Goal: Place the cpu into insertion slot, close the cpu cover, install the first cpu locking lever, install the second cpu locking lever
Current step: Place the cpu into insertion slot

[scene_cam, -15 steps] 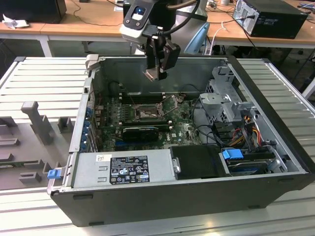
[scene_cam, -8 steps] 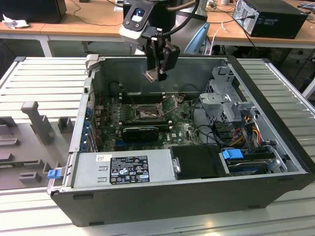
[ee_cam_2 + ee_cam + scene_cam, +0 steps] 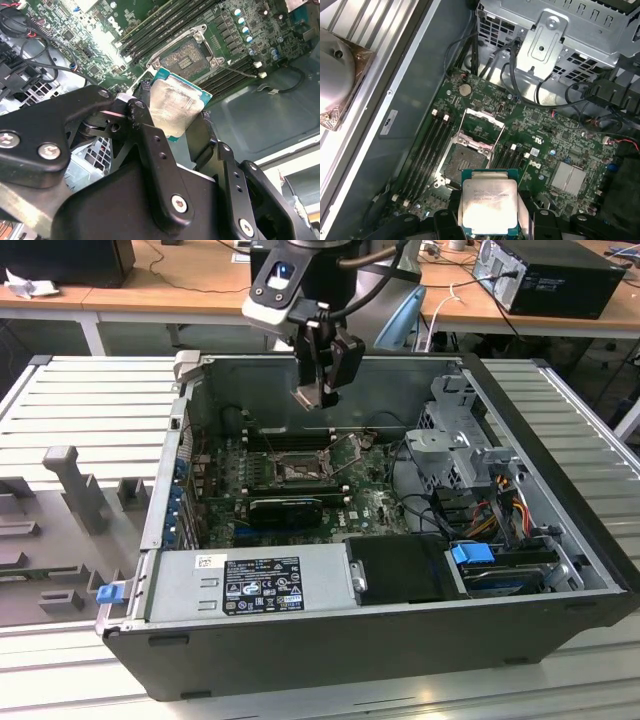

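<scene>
The open computer case (image 3: 300,660) lies on its side, and it holds several things; the green motherboard (image 3: 375,502) covers its floor, with the insertion slot (image 3: 299,471) near the far wall; the slot is empty, and in the first wrist view its dark contact field (image 3: 466,162) lies bare, with the cpu cover (image 3: 485,116) swung up and open beside it; 2 banks of long black memory slots (image 3: 425,152) flank it. A long black graphics card (image 3: 285,508) stands across the board nearer the exterior camera; a grey power supply (image 3: 250,585) fills the near corner on the exterior view's left; a metal drive cage (image 3: 455,440) sits toward the exterior view's right, with loose cables (image 3: 420,505) running from it to the board.

The gripper (image 3: 325,392) hangs over the case above the slot; its jaws are clenched on 2 opposite edges of the cpu (image 3: 177,107), silver top facing the wrist cameras; the chip is held in the air, apart from the slot and clear of the board.

The case rests on a ribbed aluminium bench (image 3: 100,400); grey fixture blocks (image 3: 70,480) stand on it at the exterior view's left. Behind it runs a rear wooden bench (image 3: 180,290) carrying another black computer (image 3: 560,275); a blue chair (image 3: 400,320) stands between the 2 benches.
</scene>
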Available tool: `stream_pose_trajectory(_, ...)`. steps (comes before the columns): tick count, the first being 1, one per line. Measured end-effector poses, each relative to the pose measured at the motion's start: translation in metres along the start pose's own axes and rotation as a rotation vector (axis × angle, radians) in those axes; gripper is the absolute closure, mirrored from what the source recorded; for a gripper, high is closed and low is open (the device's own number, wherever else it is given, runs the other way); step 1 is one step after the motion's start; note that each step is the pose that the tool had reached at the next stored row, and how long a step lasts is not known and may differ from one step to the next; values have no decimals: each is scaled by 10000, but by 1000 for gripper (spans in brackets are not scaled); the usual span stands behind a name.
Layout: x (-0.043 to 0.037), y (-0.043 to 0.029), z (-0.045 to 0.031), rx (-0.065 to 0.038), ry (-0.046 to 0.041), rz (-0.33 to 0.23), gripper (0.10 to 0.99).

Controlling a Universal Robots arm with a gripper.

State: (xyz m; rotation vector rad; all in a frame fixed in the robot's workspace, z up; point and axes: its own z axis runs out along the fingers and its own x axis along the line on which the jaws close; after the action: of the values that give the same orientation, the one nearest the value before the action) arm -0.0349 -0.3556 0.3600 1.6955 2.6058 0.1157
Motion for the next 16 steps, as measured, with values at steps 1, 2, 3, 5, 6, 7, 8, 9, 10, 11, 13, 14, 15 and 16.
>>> stream_pose_trajectory(1, 0, 0, 4, 0, 0, 4, 561)
stream_pose_trajectory(2, 0, -1, 8, 1, -1, 8, 561)
stream_pose_trajectory(3, 0, -1, 12, 0, -1, 12, 561)
stream_pose_trajectory(5, 0, -2, 18, 1, -1, 17, 561)
stream_pose_trajectory(6, 0, -2, 20, 1, -2, 21, 561)
stream_pose_trajectory(7, 0, -2, 22, 1, -3, 36, 561)
stream_pose_trajectory(8, 0, -2, 24, 0, -5, 60, 561)
stream_pose_trajectory(9, -1, -2, 24, 0, -7, 88, 561)
stream_pose_trajectory(10, 0, -2, 25, -2, -11, 150, 561)
stream_pose_trajectory(11, 0, -2, 26, -2, -14, 188, 561)
stream_pose_trajectory(13, -1, -2, 26, -4, -19, 256, 561)
stream_pose_trajectory(14, 0, -2, 26, -4, -23, 307, 561)
stream_pose_trajectory(15, 0, -2, 27, -5, -27, 346, 561)
stream_pose_trajectory(16, 0, -2, 27, -6, -30, 390, 561)
